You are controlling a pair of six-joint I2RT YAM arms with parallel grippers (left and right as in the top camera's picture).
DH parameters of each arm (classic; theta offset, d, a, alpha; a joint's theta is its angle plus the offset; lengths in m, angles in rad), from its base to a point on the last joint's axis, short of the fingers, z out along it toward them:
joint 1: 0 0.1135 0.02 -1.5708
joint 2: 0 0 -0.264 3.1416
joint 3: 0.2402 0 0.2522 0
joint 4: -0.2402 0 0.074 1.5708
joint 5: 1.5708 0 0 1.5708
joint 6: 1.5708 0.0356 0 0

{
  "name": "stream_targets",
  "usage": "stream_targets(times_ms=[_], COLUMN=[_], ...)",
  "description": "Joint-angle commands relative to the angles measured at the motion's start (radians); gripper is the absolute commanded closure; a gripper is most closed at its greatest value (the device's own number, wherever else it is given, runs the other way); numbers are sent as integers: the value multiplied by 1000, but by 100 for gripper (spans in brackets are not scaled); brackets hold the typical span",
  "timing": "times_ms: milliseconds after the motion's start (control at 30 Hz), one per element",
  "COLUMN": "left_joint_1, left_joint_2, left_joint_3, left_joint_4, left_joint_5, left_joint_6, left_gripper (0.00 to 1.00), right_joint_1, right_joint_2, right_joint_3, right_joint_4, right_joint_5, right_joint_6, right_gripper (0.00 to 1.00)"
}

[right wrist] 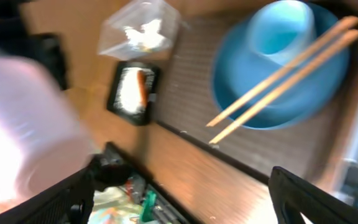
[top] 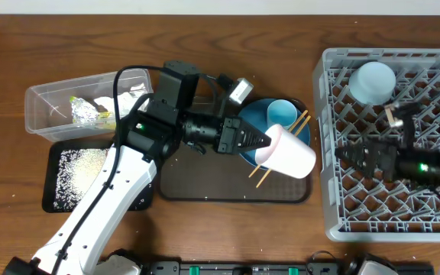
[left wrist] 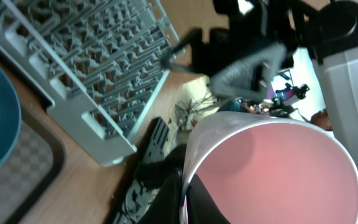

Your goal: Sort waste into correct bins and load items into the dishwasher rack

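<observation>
**A:** Where's the small pink plastic cup (top: pixel 293 156) sitting?

**B:** It isn't sitting. The left fingers (top: pixel 257 140) are clamping it at the rim end. It's hanging tipped on its side, clear of the tabletop (top: pixel 228 46), over the edge of the large round blue plate (top: pixel 252 118) and the pair of wooden chopsticks (top: pixel 303 120). It's just short of the large square grey lattice rack (top: pixel 388 221). I can't tell which finger is going inside the mouth.

**A:** How's it going to handle?

**B:** I'm judging it light, thin-walled and smooth, so probably slippery and a bit squeezable. Pinching the wall at the rim is looking like the right hold. Squeezing too hard is risking ovalling it.

**A:** Right side?

**B:** The right fingers (right wrist: pixel 316 199) are standing wide apart, gripping nothing, hovering over the left part of the rack.

**A:** Risks?

**B:** I'm expecting the pegs to catch the rim going down, and the cup to roll if it's released sideways. A pale white-blue bowl (top: pixel 373 80) is occupying the rack's far-left area, so I'm favouring a free cell nearer.
</observation>
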Motion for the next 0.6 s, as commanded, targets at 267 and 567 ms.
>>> stream_targets(times_ms=[267, 567], left_joint_1=[6, 16], left_joint_2=[-11, -11], left_joint_3=[-7, -7], left_joint_4=[44, 143], left_joint_5=[12, 64], left_joint_6=[-20, -106], left_gripper=[94, 94], right_joint_1=[39, 108], right_joint_2=[-69, -74], right_joint_3=[-21, -28], right_joint_4=[-142, -142], right_joint_5=[-169, -224], right_joint_6=[-446, -547], right_gripper=[7, 6])
